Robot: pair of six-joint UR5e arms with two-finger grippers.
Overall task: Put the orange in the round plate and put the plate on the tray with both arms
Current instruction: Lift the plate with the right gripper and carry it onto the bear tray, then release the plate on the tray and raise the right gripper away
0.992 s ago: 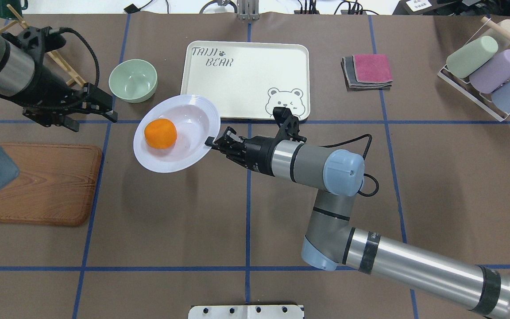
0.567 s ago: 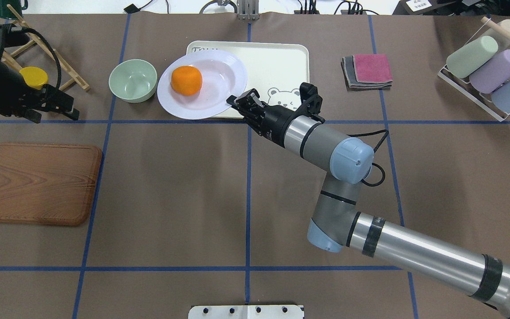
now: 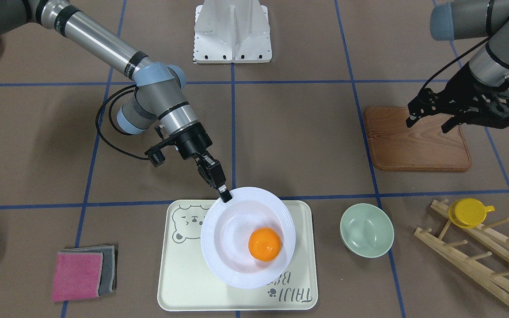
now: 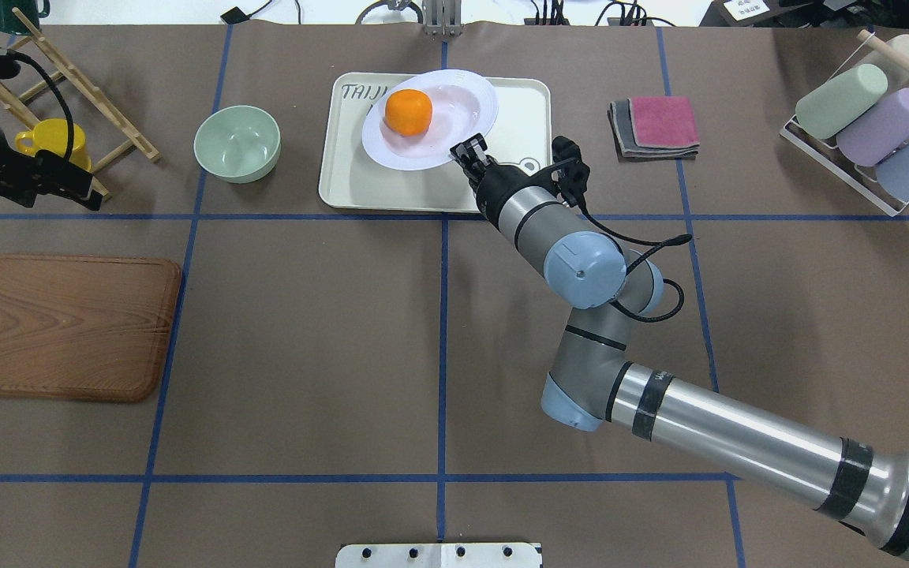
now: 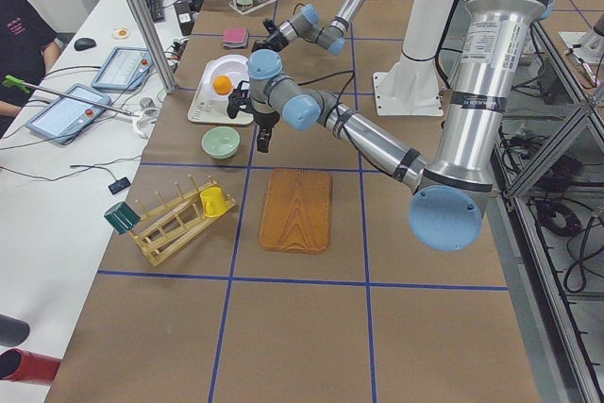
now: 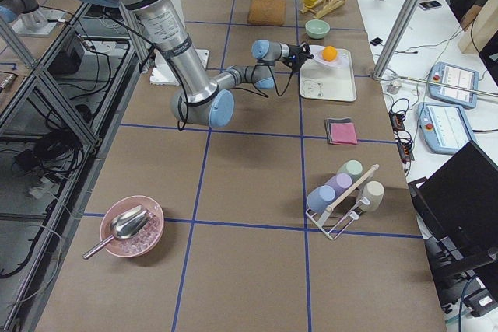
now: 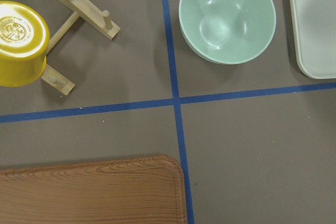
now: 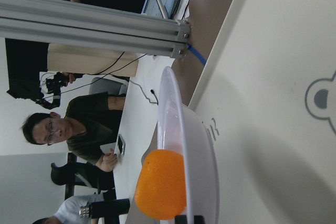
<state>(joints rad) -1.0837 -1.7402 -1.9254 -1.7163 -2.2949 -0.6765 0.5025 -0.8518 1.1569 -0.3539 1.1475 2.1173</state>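
The orange [image 4: 408,111] lies in the white round plate [image 4: 462,102], which is held tilted over the far half of the cream bear tray [image 4: 344,173]. My right gripper [image 4: 466,150] is shut on the plate's near rim; the front view shows its fingertips [image 3: 224,194] pinching the plate [image 3: 232,234] over the tray [image 3: 179,282], the orange [image 3: 264,244] inside. In the right wrist view the orange [image 8: 160,184] rests low in the plate [image 8: 199,150]. I cannot tell whether the plate touches the tray. My left gripper [image 3: 429,123] hangs open and holds nothing, far off at the table's left [image 4: 84,189].
A pale green bowl [image 4: 237,143] stands left of the tray. A yellow cup [image 4: 52,142] hangs on a wooden rack [image 4: 99,102] at far left, and a brown wooden board [image 4: 64,327] lies nearer. Folded cloths [image 4: 656,126] and a cup rack [image 4: 865,126] are at right.
My right gripper carried the plate with the orange from the table left of the tray, away and rightward, to over the tray. The left arm drew back to the left.
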